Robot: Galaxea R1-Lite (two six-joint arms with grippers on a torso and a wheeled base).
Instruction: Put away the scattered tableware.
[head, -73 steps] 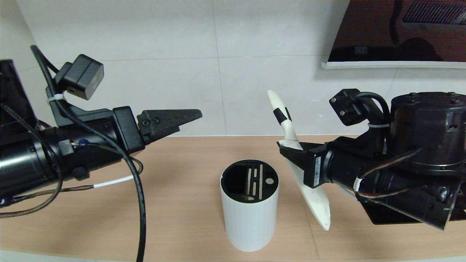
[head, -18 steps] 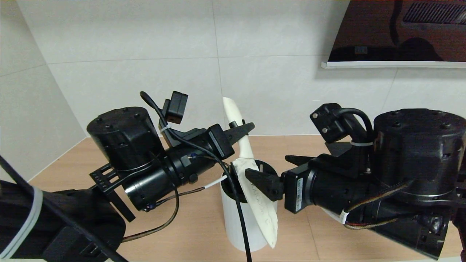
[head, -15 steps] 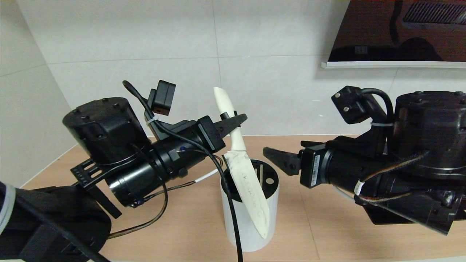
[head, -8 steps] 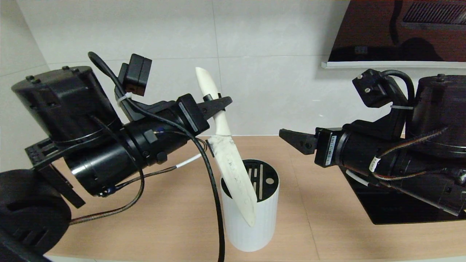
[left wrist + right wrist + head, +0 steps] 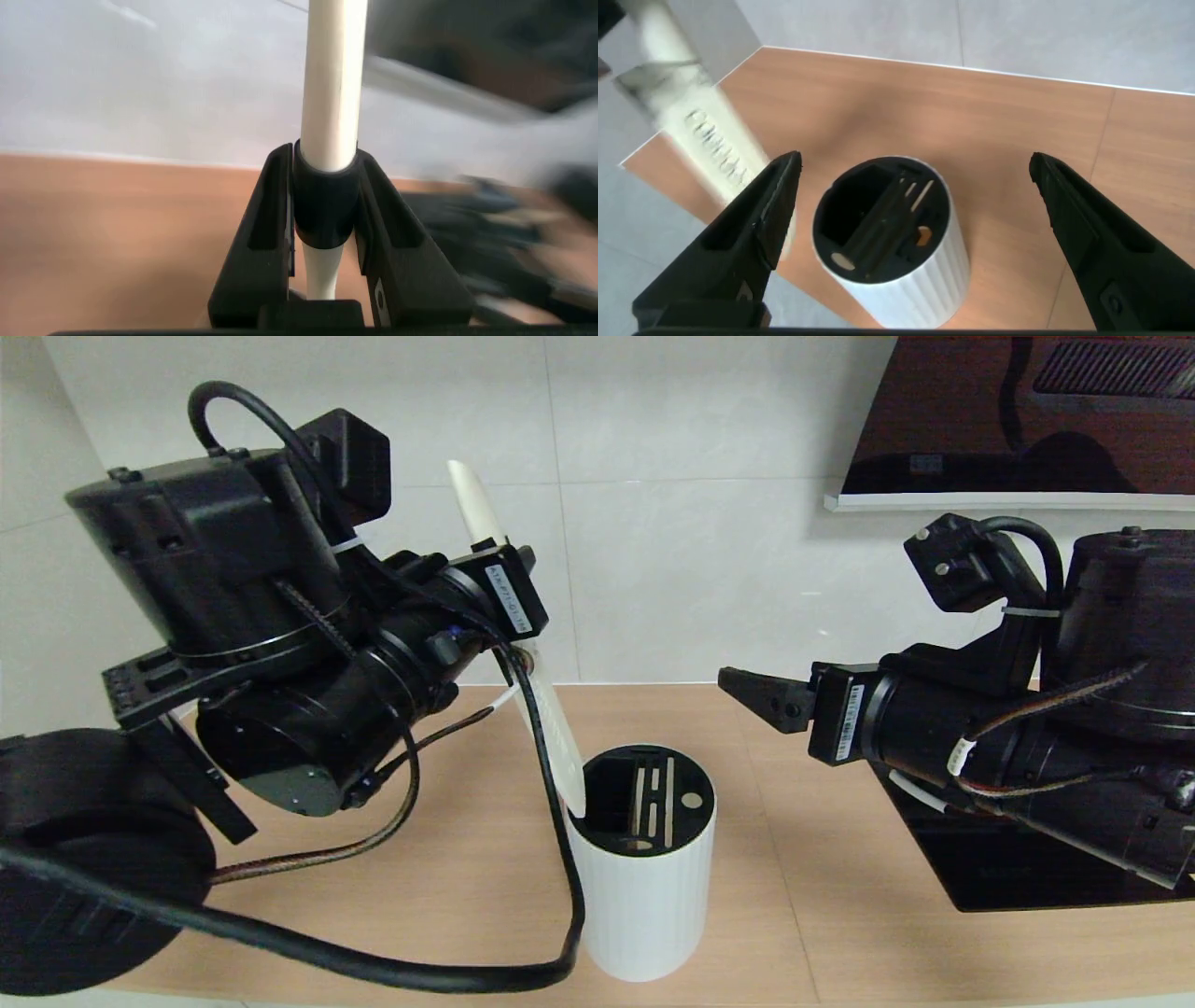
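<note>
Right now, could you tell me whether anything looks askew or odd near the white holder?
Yes: the white knife, clamped by its handle in the left gripper, leans noticeably. Its tip is at the holder's left rim, by the wide compartment rather than the narrow slots. Its blade also carries grey smudges.

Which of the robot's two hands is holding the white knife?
The left hand, shut on the white knife, its blade pointing down at the holder; the right hand is open and empty.
</note>
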